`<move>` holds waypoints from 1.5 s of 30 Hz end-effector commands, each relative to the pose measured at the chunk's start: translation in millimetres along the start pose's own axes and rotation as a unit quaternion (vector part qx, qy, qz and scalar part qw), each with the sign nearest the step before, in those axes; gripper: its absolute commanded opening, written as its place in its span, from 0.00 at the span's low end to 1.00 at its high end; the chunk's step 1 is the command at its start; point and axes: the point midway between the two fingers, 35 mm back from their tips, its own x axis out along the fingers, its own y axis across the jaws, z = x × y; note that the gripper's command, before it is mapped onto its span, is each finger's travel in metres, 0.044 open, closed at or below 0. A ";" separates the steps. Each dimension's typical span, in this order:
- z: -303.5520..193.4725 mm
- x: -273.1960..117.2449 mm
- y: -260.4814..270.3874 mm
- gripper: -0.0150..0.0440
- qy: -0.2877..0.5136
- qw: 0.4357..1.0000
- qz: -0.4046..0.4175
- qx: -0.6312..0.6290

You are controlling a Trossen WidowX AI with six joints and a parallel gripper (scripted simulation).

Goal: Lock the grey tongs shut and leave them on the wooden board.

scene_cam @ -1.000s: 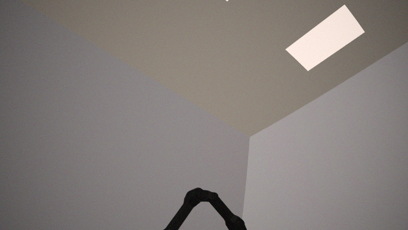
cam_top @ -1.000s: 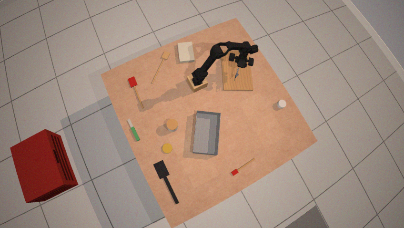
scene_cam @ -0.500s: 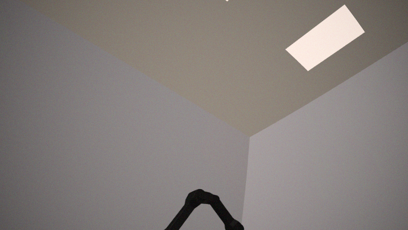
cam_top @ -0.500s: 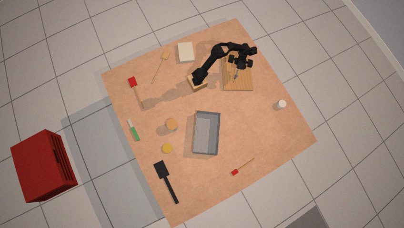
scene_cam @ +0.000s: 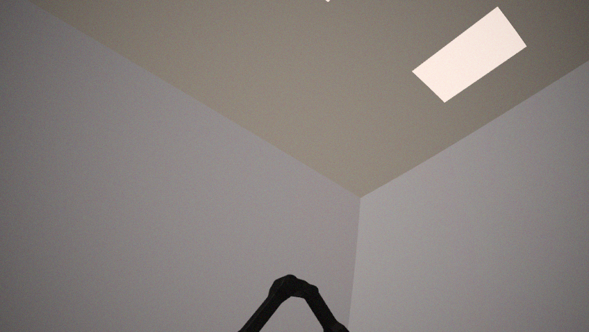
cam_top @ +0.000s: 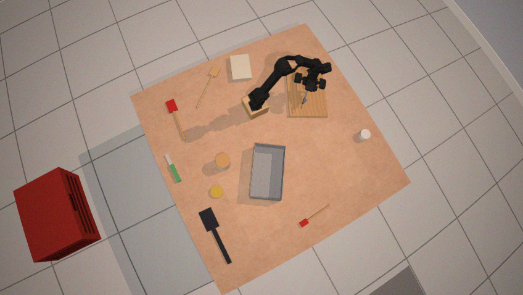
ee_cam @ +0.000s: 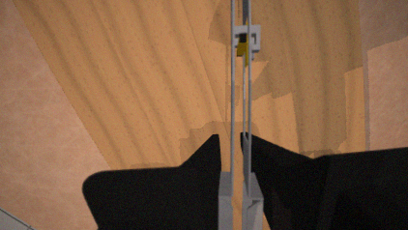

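Tongs in the claw, over the wooden board

The claw [cam_top: 311, 87] [ee_cam: 229, 139] is clamped on the grey tongs [cam_top: 304, 98] [ee_cam: 233, 106], whose two slim arms run nearly parallel and close together between its fingers, above the wooden board [cam_top: 316, 106] [ee_cam: 145, 72]; whether the hinge is locked I cannot tell. Beside the board, on the tabletop [cam_top: 329, 157] [ee_cam: 43, 111], is the wooden block [cam_top: 255, 110] bearing the black arm [cam_top: 272, 78] [scene_cam: 290, 285]. Farther from the board stand the roasting tin [cam_top: 283, 172], a white cylinder [cam_top: 365, 134] and a cream box [cam_top: 240, 67]. Well apart from the board lie a green-handled tool [cam_top: 174, 173] and a black spatula [cam_top: 209, 219].
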 end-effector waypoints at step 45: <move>147.6 -105.6 37.1 1.00 -0.009 1.000 0.006 0.005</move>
